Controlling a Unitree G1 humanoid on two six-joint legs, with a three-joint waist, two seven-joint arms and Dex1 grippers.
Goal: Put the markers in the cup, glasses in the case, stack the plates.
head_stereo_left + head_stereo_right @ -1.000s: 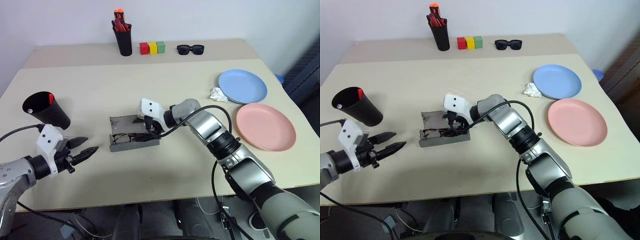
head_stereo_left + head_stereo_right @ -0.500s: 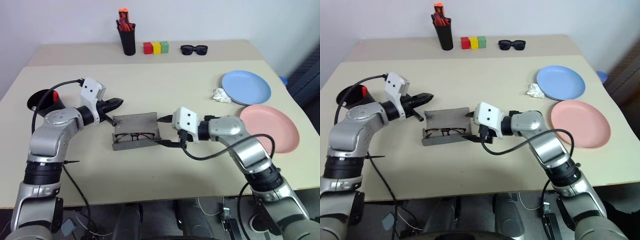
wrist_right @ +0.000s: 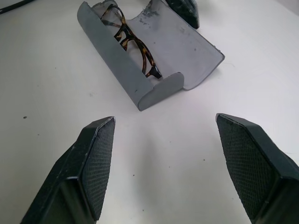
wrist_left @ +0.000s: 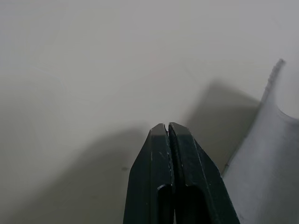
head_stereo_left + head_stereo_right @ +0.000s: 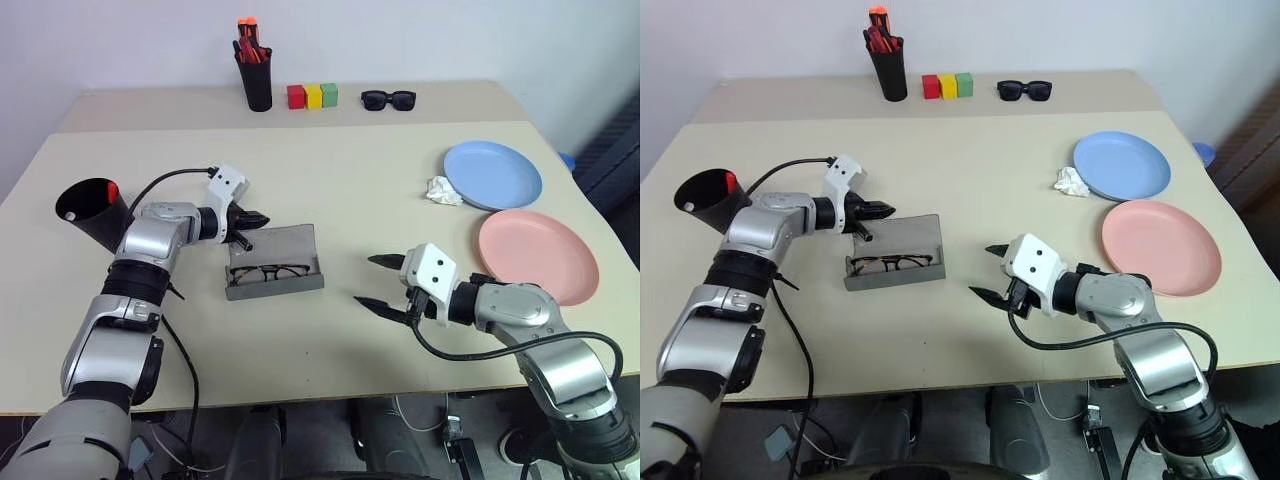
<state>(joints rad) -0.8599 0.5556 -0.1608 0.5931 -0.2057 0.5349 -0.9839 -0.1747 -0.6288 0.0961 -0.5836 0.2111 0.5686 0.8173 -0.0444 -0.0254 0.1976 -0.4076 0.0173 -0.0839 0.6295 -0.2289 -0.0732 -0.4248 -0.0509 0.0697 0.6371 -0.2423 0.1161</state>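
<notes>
Head camera, either eye: the big change is that the right gripper (image 5: pixel 384 281) has pulled off the grey clamshell glasses case (image 5: pixel 274 262) and now hangs over bare beige table (image 5: pixel 330 180) towards the pink round plastic plate (image 5: pixel 537 254), jaws spread wide with nothing in them. A second ago it was buried in the case. The brown tortoiseshell-framed glasses (image 5: pixel 268 271) lie inside the open shell, so I'd call that part done bar closing the lid. Meanwhile the left gripper (image 5: pixel 258 220) has swung in from the table's near left edge, where it was open, and now sits at the case's back left corner with its jaws pinched together, empty as far as I can tell. My guess is it's there to nudge the lid over.

The big black tapered plastic cup (image 5: pixel 92 210) stands at the far left, something red poking out at its rim. The light blue plate (image 5: pixel 492 174) and the pink one lie side by side, not stacked, same as before, so that job is untouched.

Left wrist camera: two black fingers (image 4: pixel 159 177) pressed flat against each other, the case's grey shell just beside them.

Right wrist camera: fingers (image 3: pixel 91 163) well apart, case open ahead with the glasses tucked along its front trough.
</notes>
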